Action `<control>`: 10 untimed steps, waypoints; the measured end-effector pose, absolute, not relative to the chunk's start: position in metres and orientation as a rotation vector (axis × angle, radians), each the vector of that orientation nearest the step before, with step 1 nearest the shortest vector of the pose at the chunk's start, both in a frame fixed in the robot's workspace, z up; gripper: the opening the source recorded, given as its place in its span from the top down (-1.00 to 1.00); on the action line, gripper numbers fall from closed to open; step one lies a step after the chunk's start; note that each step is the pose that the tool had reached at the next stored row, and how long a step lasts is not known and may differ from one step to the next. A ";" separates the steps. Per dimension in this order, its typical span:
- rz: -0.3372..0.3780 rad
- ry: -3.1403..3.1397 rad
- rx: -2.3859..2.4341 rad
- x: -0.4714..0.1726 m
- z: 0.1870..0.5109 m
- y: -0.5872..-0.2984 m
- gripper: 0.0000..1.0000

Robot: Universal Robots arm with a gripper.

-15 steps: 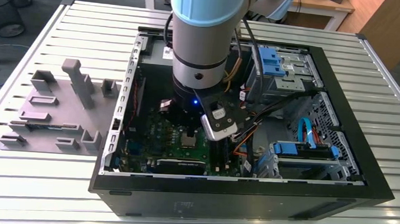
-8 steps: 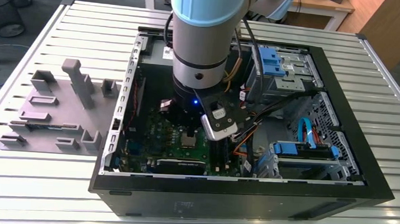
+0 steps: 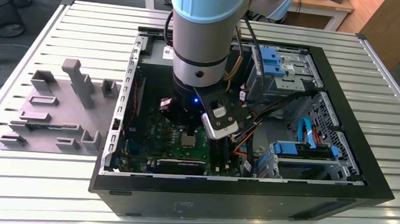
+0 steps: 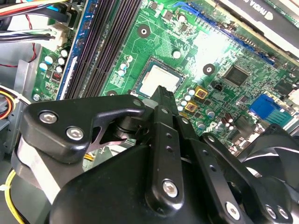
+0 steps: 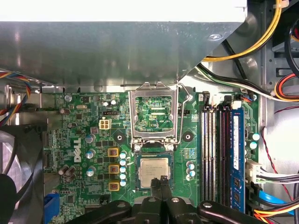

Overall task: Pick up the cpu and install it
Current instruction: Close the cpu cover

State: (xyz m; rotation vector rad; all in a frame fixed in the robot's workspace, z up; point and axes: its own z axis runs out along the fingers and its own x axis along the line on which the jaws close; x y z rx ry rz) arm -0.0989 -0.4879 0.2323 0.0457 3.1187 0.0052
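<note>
The cpu (image 5: 153,169), a small square chip with a shiny grey top, lies flat in its socket on the green motherboard (image 5: 84,140). It also appears in the second wrist view (image 4: 161,79) and the exterior view (image 3: 187,138). Beside it the hinged silver socket frame (image 5: 154,88) stands swung open. My gripper (image 5: 162,181) hangs just over one edge of the cpu, its black fingers pressed together with nothing between them. In the second wrist view the gripper (image 4: 161,91) has its tip at the chip's edge. The arm (image 3: 199,55) reaches down into the open computer case.
Dark memory slots (image 5: 219,149) run beside the socket, one with a blue stick. Cable bundles (image 5: 243,46) cross the case near the metal wall. A black fan (image 5: 14,163) sits on the other side. Grey fixture blocks (image 3: 56,109) stand outside the case (image 3: 250,197).
</note>
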 end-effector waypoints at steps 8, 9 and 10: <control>0.005 3.119 0.046 -0.099 0.232 -0.488 0.80; 0.005 3.119 0.046 -0.099 0.233 -0.488 0.80; 0.004 3.119 0.046 -0.099 0.234 -0.488 0.80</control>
